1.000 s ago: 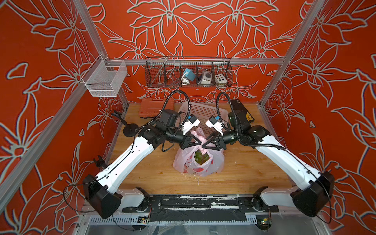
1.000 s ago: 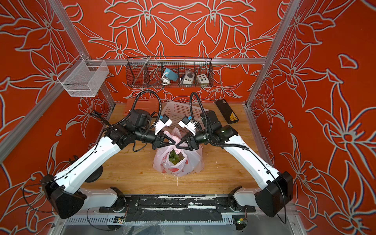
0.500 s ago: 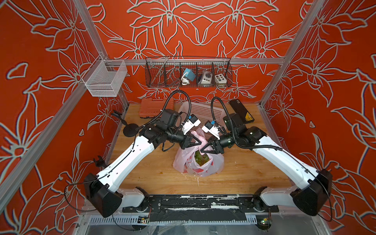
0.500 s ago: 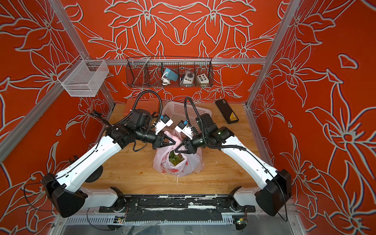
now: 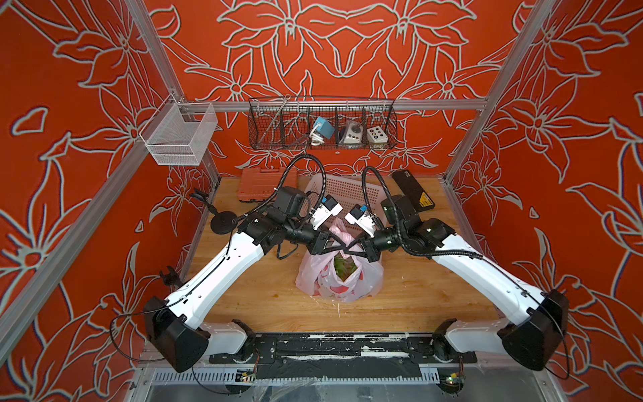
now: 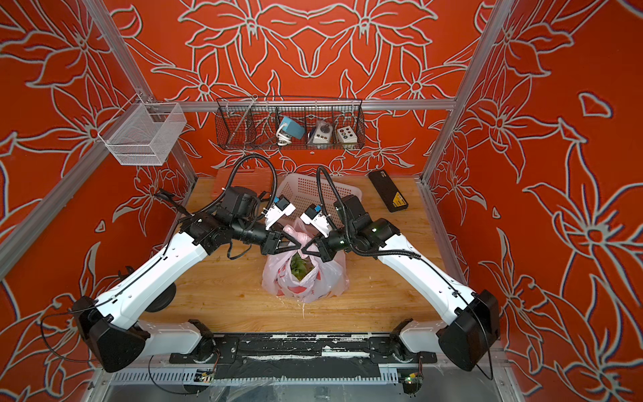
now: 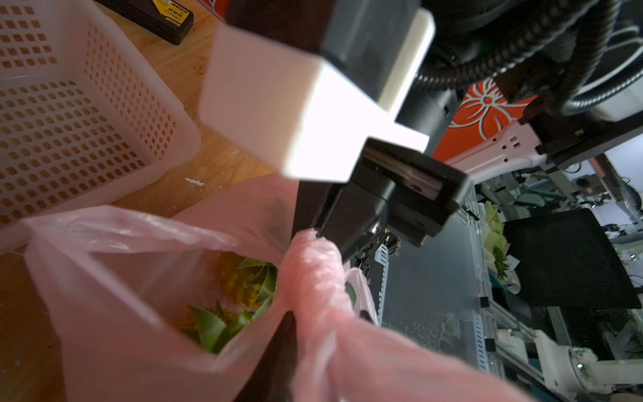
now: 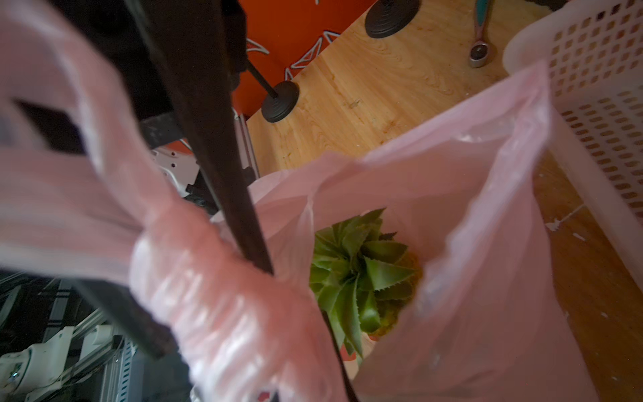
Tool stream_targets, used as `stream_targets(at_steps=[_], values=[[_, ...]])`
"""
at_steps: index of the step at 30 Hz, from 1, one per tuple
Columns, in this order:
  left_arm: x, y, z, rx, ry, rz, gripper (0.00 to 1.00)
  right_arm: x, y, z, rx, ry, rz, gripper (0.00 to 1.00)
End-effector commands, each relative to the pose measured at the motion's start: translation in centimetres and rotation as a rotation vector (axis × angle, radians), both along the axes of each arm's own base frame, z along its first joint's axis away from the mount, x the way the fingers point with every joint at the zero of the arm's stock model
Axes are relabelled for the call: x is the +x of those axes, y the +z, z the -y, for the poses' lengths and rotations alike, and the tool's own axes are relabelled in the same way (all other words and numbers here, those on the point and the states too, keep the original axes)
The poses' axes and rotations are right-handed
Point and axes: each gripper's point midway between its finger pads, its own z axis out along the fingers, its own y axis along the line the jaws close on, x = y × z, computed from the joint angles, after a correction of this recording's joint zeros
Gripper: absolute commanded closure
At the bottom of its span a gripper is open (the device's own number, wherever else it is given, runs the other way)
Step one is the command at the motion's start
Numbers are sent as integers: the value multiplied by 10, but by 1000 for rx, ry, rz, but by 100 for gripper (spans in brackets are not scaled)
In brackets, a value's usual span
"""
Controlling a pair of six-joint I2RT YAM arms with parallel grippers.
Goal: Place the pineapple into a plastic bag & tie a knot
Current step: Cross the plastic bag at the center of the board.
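Pineapple (image 5: 344, 268), green-crowned, inside translucent pale-pink plastic bag (image 5: 339, 278) at frame centre on wooden worktop (image 5: 257, 296). Right pincer (image 5: 348, 247) clamped on twisted pink handle (image 8: 195, 271). Left pincer (image 5: 335, 246): partly open; whether it is moving cannot be told.

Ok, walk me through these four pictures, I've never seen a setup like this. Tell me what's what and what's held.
Two white robot arms reach over a wooden table, each ending in a two-fingered gripper. Two pictures look down on the whole scene; two come from cameras on the arms' wrists. On the table stand a thin pale-pink plastic bag with a green-topped pineapple inside, a white perforated plastic basket behind it, an orange case and a flat black box. The left gripper and right gripper meet over the bag's mouth. The right is shut on a bunched pink handle; the left is partly open, and whether it is moving is unclear.
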Motion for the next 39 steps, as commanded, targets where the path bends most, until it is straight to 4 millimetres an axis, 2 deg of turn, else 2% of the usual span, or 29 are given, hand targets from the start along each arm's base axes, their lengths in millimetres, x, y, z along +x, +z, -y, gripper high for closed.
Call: stream_targets(at_steps=[1,5,9,12,15,19,21,22,24,25,28,32,36,39], values=[[1,-6,-7,26,45,16,63,20,8,2,-1,-116,97,100],[10,-26,-22,96,165,86,52,22,20,5,34,-153,148,100],[20,-43,-35,163,270,159,50,12,31,3,83,-116,144,100],[24,-40,-36,143,302,188,48,6,32,1,94,-84,126,100],[26,-33,-29,108,289,185,46,2,29,-1,91,-65,109,100],[32,-34,-20,114,282,176,46,-1,29,-4,94,-50,101,100],[34,-36,-17,123,283,167,58,-2,30,-4,94,-49,103,100],[34,-37,-17,126,282,161,68,-1,29,-4,93,-52,105,100],[34,-40,-18,137,288,145,94,2,24,-1,68,-74,113,100],[34,-40,-19,142,296,141,100,5,21,1,53,-90,119,100],[28,-32,-24,120,314,152,100,20,8,9,-12,-178,148,100],[9,-16,-23,27,276,150,100,46,-3,18,-67,-317,185,100],[-5,-25,-14,15,212,82,100,65,7,17,8,-436,200,100],[-12,-35,-3,29,170,43,100,70,21,8,110,-466,193,100]])
